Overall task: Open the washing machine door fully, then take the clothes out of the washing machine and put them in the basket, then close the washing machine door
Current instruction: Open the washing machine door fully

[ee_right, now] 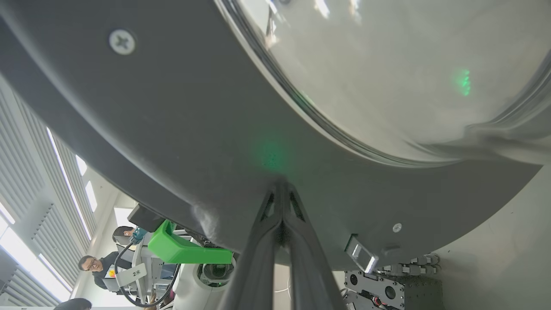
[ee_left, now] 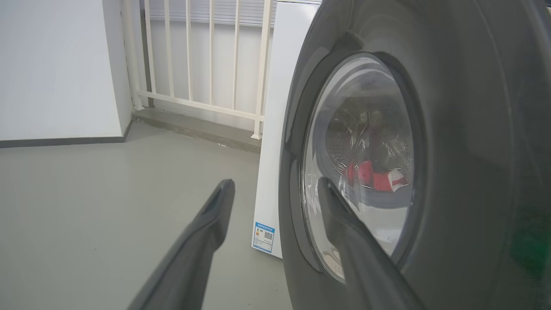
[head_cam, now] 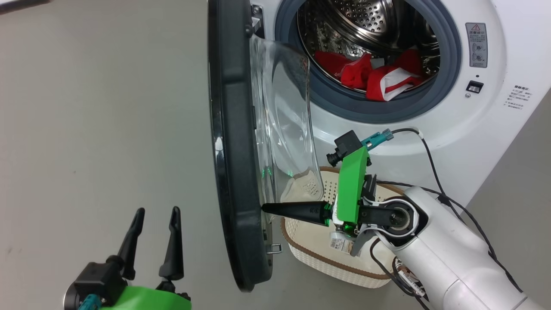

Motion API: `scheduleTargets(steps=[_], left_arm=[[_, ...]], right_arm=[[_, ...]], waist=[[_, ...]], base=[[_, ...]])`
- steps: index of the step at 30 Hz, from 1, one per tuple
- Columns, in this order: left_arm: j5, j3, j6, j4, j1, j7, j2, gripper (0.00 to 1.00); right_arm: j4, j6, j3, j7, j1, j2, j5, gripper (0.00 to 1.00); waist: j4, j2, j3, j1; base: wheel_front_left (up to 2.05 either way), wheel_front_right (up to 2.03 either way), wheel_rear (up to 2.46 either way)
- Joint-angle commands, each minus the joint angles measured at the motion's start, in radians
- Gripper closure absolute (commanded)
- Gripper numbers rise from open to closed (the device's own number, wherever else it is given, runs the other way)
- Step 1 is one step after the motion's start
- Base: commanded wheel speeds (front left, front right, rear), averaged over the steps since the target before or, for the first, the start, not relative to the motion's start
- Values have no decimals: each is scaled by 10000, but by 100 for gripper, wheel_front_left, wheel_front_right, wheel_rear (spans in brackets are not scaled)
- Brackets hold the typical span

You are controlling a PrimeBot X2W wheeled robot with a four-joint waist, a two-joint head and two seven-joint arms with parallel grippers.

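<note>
Left hand (head_cam: 157, 211) hangs spread outside the washing machine door (head_cam: 234, 150); my right hand (head_cam: 264, 208), pressed together, touches its inner rim, so I'd draw that hand back and open it.

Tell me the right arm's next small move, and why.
Probably open the gripper and draw back from the glossy black-rimmed round door: the shut right end effector presses its inner rim, the door stands open, and red clothes lie in the steel drum.
</note>
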Motion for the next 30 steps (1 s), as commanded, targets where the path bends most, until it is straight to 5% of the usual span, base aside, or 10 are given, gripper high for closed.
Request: scheduleTargets(steps=[1,9,11,12,21,30], left_arm=[[-73,358,75,-307,-21,-92,148,0],[-118,375,119,-311,63,-92,148,0],[-107,377,122,-280,75,-92,148,0],[-101,377,122,-263,80,-92,148,0],[14,420,32,-39,141,-92,148,0],[213,562,-108,239,148,-92,148,0]], right_arm=[[-237,77,162,-98,-244,304,103,100],[-67,77,315,-554,-272,305,-36,98],[-78,77,246,-814,-216,301,-268,53],[-137,77,222,-925,-168,273,-389,1],[-1305,77,187,-2616,597,-503,-1709,0],[-1475,77,1089,-6598,1276,-1413,-4267,0]], waist=[[4,-1,12,-1],[-45,-1,-43,-1],[-70,-1,-84,-1],[-83,-1,-107,-1],[-214,-1,-399,-1],[-379,-1,-739,-1]], base=[[0,0,0],[0,0,0],[0,0,0],[0,0,0],[0,0,0],[0,0,0]])
